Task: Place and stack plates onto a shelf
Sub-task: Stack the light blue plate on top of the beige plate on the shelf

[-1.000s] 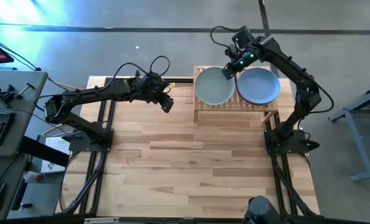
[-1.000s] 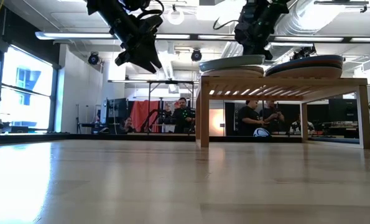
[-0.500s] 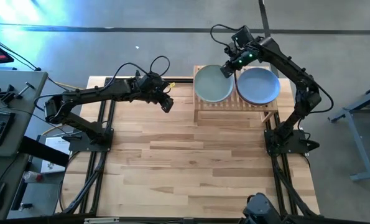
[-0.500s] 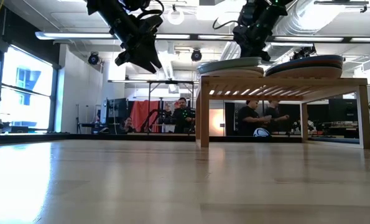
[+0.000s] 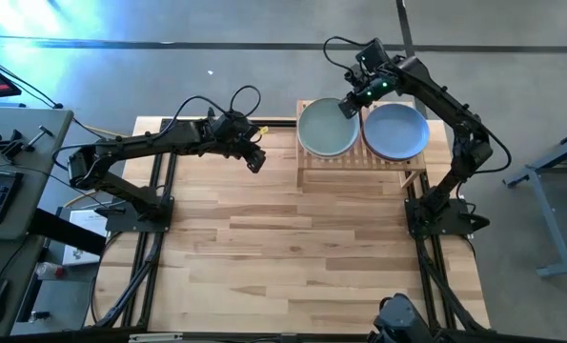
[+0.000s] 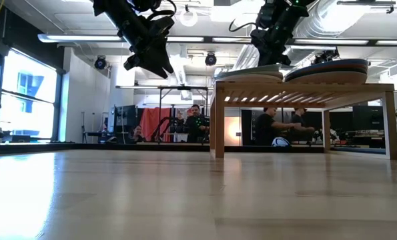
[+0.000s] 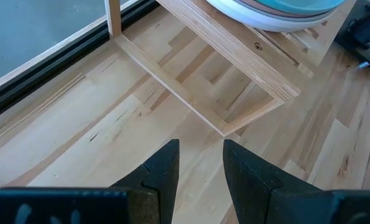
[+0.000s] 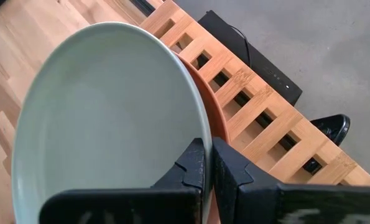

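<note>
A big butcher-block table [image 5: 293,248] fills the view from above, with grey floor around it and, seen from table height, a workshop behind where several people sit. The table top itself shows no loose plates.

On the left, the left gripper [image 5: 255,160] hangs above the wood just short of the shelf [image 5: 359,164], its fingers apart with nothing between them; its own camera looks down on bare boards and the shelf's near corner.

Further right, the low slatted shelf carries two stacks side by side: one topped by a mint plate [image 5: 327,131], the other by a light blue plate [image 5: 395,131]. The right gripper [image 5: 347,108] sits at the back edge of the mint plate, between the stacks, fingers pressed together on the plate's rim. From table height the mint plate looks slightly tilted, its right side raised.

As I judge it, stacking is nearly done: what remains is settling this top plate flat and letting go.
</note>
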You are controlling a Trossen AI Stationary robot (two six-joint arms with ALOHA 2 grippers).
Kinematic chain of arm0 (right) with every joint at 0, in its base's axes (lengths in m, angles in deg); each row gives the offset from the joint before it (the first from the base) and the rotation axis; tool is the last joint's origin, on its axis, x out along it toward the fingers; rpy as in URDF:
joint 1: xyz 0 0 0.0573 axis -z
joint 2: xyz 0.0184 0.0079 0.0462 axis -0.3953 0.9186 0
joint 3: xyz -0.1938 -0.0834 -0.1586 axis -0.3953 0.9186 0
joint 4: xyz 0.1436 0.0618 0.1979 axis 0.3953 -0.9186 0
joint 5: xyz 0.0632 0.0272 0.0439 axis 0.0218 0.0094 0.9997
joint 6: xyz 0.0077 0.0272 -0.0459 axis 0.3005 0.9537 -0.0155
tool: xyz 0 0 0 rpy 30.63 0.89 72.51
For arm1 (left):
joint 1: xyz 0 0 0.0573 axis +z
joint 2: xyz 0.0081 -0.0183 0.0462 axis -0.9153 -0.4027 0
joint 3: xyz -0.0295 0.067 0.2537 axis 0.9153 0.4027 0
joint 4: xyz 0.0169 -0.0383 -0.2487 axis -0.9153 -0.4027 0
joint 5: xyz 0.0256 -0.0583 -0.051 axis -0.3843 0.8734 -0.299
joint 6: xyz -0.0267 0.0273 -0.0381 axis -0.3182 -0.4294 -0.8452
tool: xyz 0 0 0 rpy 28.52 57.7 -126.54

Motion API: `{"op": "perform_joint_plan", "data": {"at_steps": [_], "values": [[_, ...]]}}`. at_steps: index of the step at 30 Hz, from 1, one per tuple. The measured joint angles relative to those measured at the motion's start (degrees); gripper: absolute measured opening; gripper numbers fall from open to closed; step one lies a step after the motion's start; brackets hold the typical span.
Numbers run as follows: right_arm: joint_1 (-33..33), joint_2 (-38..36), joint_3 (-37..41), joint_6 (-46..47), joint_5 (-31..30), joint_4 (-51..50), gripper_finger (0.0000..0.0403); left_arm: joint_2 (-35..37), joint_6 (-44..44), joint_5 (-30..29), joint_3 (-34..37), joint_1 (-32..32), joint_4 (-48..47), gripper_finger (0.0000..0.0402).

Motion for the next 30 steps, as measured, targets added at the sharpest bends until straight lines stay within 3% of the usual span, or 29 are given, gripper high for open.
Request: {"op": "perform_joint_plan", "data": {"at_steps": [26,30], "values": [[-0.02,-0.02,0.02,1.31,-0.07,-1.8,0.0001,0.0,0.04,0.0,0.0,0.0,0.02,0.0113],[-0.02,-0.04,0.02,1.78,-1.61,-1.8,0.0015,0.0,0.07,-0.24,0.0,-0.01,0.01,0.0113]]}}
